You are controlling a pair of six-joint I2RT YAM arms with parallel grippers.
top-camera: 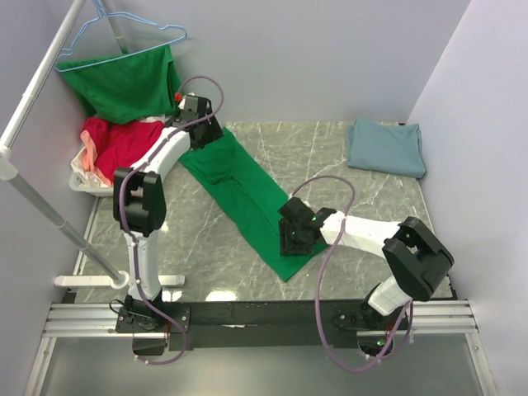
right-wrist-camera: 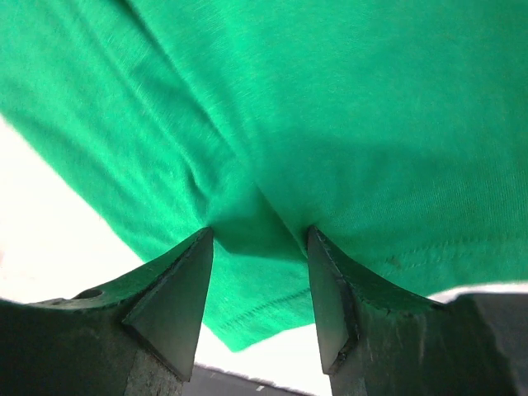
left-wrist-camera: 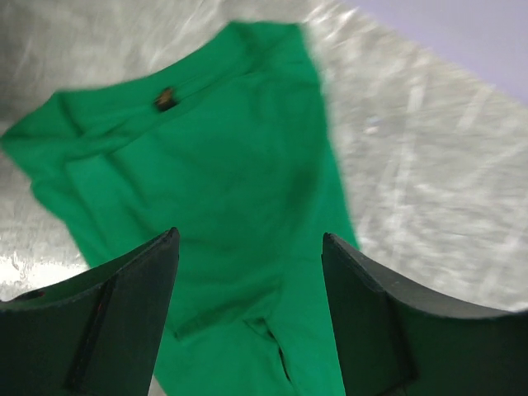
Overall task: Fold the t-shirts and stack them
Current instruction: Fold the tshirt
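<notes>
green t-shirt (top-camera: 247, 194) folded to a long strip on the table (top-camera: 371, 198), one arm at each end
near end: the right fingers (right-wrist-camera: 173, 297) stand part open at the cloth just above the hem (right-wrist-camera: 272, 318), with nothing pinched between them. the strip runs flat and diagonally away to the left. far end: the left fingers (left-wrist-camera: 124, 313) hover wide apart over the collar (left-wrist-camera: 165, 99) end, with cloth below their gap.
</notes>
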